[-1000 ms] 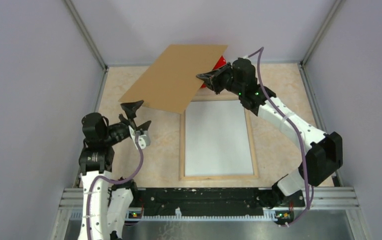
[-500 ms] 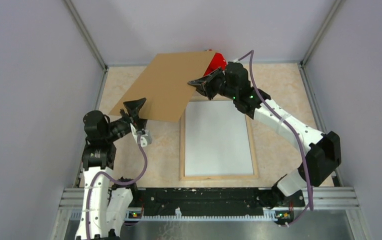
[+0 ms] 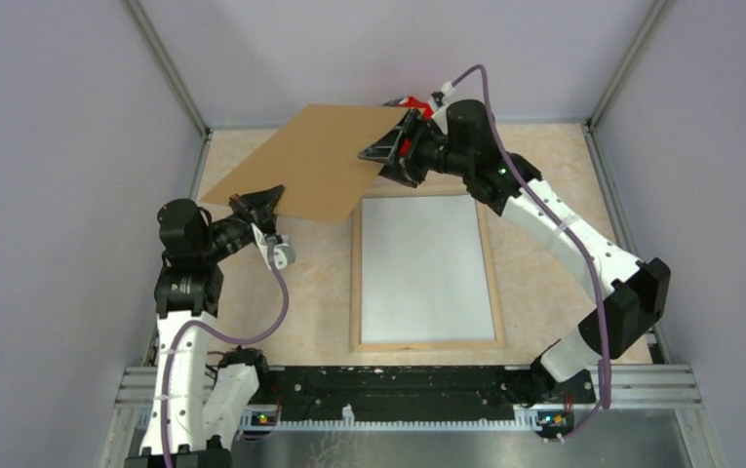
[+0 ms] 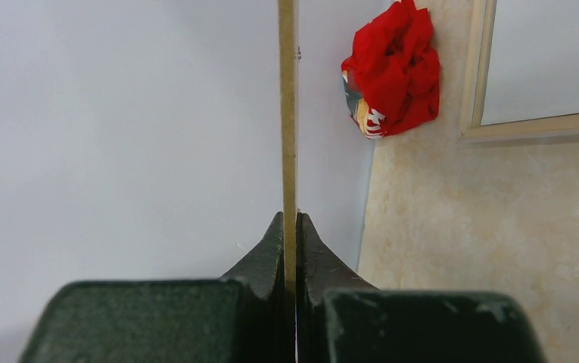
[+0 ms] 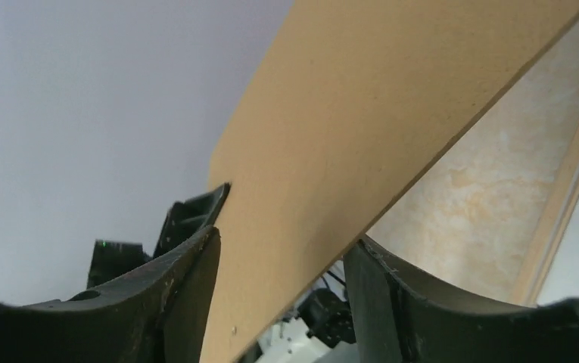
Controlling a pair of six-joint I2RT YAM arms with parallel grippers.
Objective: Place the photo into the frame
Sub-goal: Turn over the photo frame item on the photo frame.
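Observation:
The frame (image 3: 356, 292) lies flat at the table's middle, pale wood edges up. A white sheet (image 3: 427, 268) fills it, apparently the photo with its plain back up; no imagery shows. A brown backing board (image 3: 320, 161) hangs tilted above the table's far left. My left gripper (image 3: 256, 205) is shut on the board's near-left edge; in the left wrist view the thin edge (image 4: 287, 113) runs straight up from between the closed fingers of the left gripper (image 4: 289, 219). My right gripper (image 3: 388, 156) stands open astride the board's right corner (image 5: 369, 113), and in the right wrist view a gap shows beside one finger of that gripper (image 5: 284, 238).
A crumpled red bundle (image 3: 417, 105) sits against the back wall behind the right gripper, also in the left wrist view (image 4: 393, 72). Grey walls close in on three sides. A black rail (image 3: 398, 390) runs along the near edge between the arm bases.
The left gripper has risen to the board's near-left edge and shut on it. The right gripper has opened off the board's right corner. The board has shifted left.

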